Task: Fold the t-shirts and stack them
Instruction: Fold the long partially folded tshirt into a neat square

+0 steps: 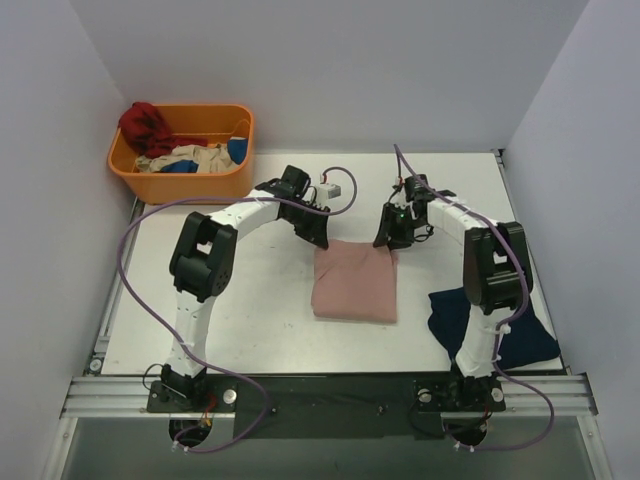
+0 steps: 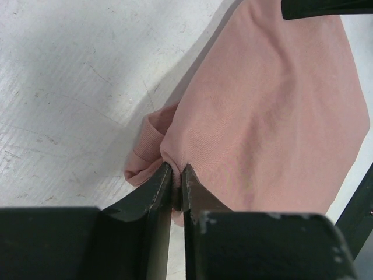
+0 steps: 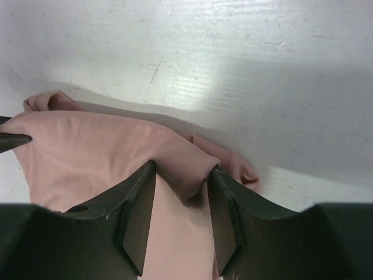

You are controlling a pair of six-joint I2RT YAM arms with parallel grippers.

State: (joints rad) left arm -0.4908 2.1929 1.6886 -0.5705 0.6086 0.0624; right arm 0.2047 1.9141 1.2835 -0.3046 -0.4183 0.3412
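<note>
Now, left tool [image 2: 176,170]: fingers nearly together, pinching the far left corner of the pink shirt [image 1: 353,283].
right tool [image 3: 182,175]: closing on a thick bunch of cloth at the same shirt's far right corner; the cloth fills the gap between the fingers.
pink shirt, place: middle of the worktop [image 1: 250,320], a compact rectangle lying flat except for the two corners between the fingers; no print shows.
navy shirt [image 1: 530,342]: a loose heap at the near right, partly hidden by the right arm, apart from the pink one.
done: the pink one looks folded at least partway.
left to do: probably another fold of the pink one from its far edge, then folding the navy one, then stacking.
worktop surface: white, matte, scuffed and scratched.
basket [image 1: 185,183]: orange, at the far left corner, holding red, beige and blue cloth.
room: plain pale walls on three sides; a metal rail along the near edge.
</note>
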